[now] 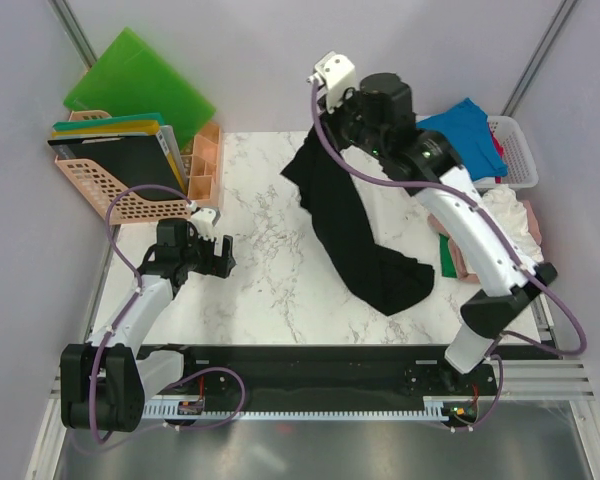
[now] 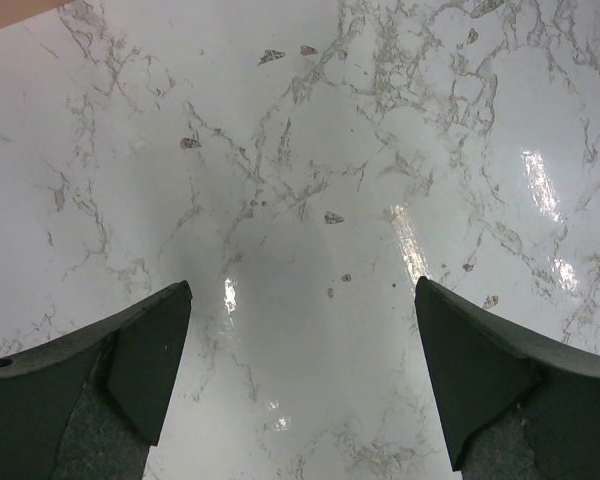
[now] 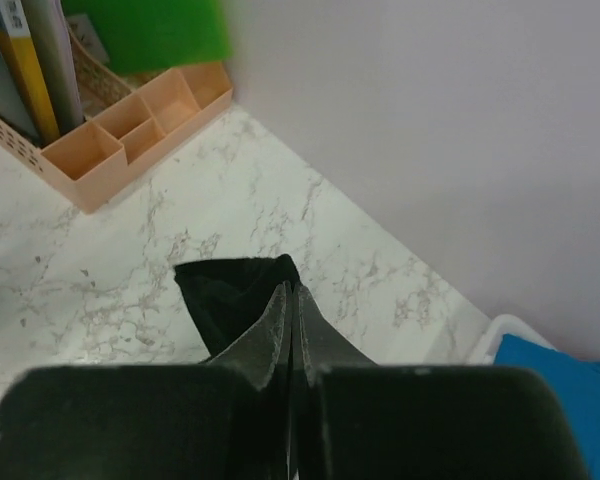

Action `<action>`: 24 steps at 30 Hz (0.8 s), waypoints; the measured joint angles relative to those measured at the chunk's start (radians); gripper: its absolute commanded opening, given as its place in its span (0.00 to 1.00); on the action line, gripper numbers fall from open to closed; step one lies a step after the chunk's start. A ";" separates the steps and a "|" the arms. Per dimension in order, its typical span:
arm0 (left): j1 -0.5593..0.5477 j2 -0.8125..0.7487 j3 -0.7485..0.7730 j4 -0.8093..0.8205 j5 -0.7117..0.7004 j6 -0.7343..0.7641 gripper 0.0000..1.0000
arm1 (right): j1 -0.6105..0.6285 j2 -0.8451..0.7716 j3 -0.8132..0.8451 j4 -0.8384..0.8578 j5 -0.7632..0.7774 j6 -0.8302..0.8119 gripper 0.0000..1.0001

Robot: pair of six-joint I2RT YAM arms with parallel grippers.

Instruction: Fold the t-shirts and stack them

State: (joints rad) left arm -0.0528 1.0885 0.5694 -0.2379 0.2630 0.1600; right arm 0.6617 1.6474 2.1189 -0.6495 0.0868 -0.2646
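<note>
The right fingers [image 3: 293, 300] are pressed together w/ black cloth between them. They hold the black t-shirt [image 1: 355, 235] by one edge, and a small corner of it sticks out past the tips. From this grip, above the far side of the desk [image 1: 260, 290], the shirt hangs down as a long band. Its lower part lies crumpled on the desk, towards the near right.

The left fingers [image 1: 227, 256] are spread wide and hold nothing. They hang over bare marble at the left side, well apart from the black shirt.

At the far right a blue t-shirt [image 1: 465, 125] lies over a white basket [image 1: 520, 150]. Nearer, at the right edge of the desk, is a heap w/ white cloth [image 1: 505, 215], pink cloth [image 1: 470, 262] and a bit of green cloth [image 1: 446, 252]; I cannot tell how many shirts are there.

At the far left stands a peach organizer [image 1: 130, 185] w/ books or folders, and green boards [image 1: 140, 85] lean behind it.
</note>
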 measured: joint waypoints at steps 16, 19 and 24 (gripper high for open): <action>0.000 -0.016 0.000 -0.021 0.000 0.007 1.00 | 0.002 0.183 -0.283 0.155 -0.077 -0.018 0.72; 0.000 -0.016 0.000 -0.022 0.000 0.007 1.00 | 0.003 0.125 -0.379 0.159 -0.010 -0.005 0.75; 0.000 -0.016 0.000 -0.023 0.001 0.008 1.00 | -0.008 -0.061 -0.559 0.081 0.054 0.035 0.65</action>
State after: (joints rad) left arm -0.0528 1.0725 0.5694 -0.2604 0.2638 0.1684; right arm 0.6540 1.5867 1.5600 -0.5686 0.1410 -0.2291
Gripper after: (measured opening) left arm 0.997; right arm 0.693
